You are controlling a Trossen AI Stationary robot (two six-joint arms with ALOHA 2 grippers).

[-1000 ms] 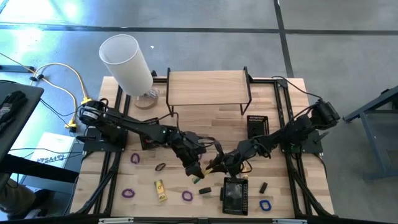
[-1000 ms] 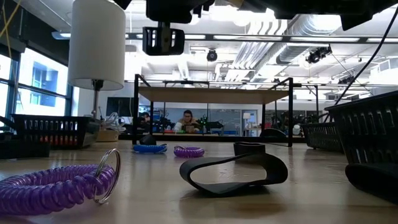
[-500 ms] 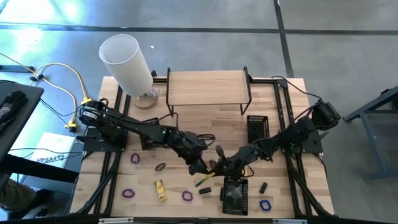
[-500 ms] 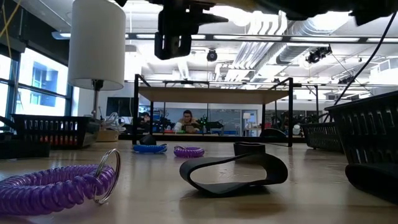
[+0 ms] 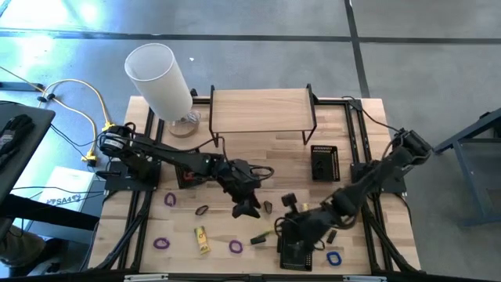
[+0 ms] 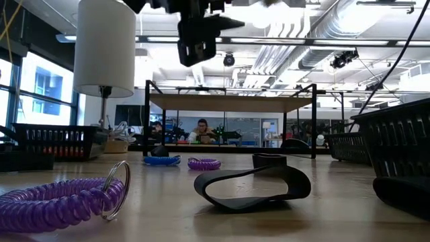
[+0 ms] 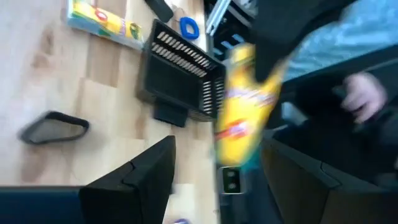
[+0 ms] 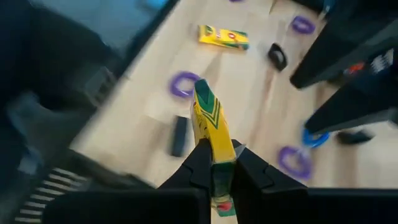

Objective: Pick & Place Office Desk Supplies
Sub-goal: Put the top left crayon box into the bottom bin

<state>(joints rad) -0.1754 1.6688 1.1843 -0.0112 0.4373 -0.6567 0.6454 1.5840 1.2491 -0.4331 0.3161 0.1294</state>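
My right gripper (image 5: 279, 229) is shut on a yellow crayon box (image 8: 210, 124), held above the table beside the near black mesh tray (image 5: 296, 247). My left gripper (image 5: 249, 207) hovers open just left of it. In the left wrist view, that box (image 7: 239, 106) hangs in front of the gap between the left fingers, apart from them. A second yellow box (image 5: 203, 240), purple loops (image 5: 160, 243) (image 5: 235, 247), a blue loop (image 5: 334, 257), a dark band (image 5: 202, 210) and small black blocks (image 5: 257, 239) lie flat on the wood. My right gripper pinches one end of the yellow box (image 8: 214, 163) between its two fingers. The rest of the box sticks out past the fingertips, along their line. The fingers slant down from the table's right. The box is lifted clear of the table.
A second black mesh tray (image 5: 324, 160) stands at centre right. A wooden shelf on a black frame (image 5: 262, 110) and a tall white cylinder (image 5: 160, 78) stand at the far side. Black rails run along both table sides.
My right gripper has pulled away from my left one toward the table's near right, rising and turning, and carries the yellow box with it. The box is now clear of the left fingers. My left gripper has rolled and stayed roughly in place.
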